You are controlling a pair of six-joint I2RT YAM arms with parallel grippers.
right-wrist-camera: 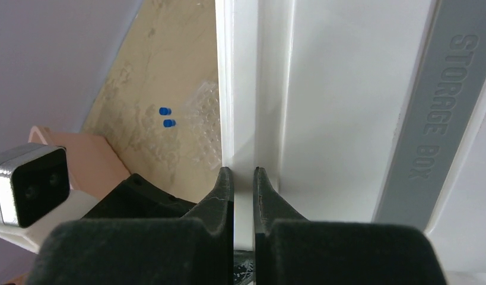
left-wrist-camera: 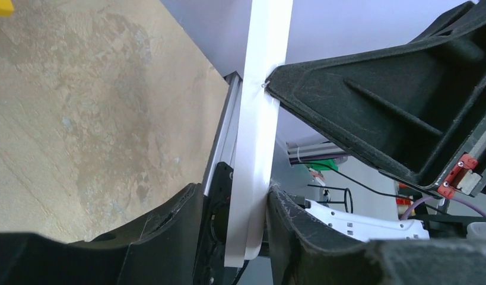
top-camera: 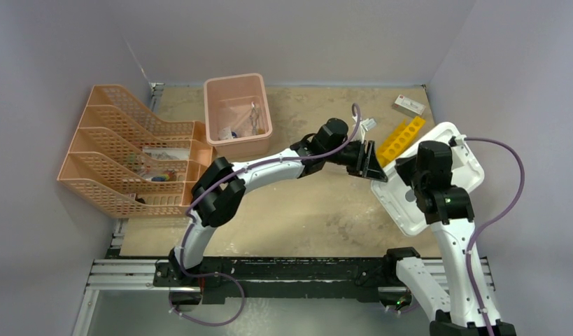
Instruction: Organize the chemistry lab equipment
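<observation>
Two-arm handover was judged in hand: right jaws clamped on the white lid (top-camera: pixel 402 213), left jaws straddling it unclosed; left closure was needed next

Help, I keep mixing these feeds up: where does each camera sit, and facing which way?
Top external: above and behind the bases, looking down at the table; left arm and right arm show, meeting at the white lid.
Left wrist: on that arm, looking along the left fingers, which straddle the lid's edge.
Right wrist: on that arm, looking along the right fingers, shut on the lid's rim; blue-capped tubes lie beyond.
Shared: all three see the lid.
</observation>
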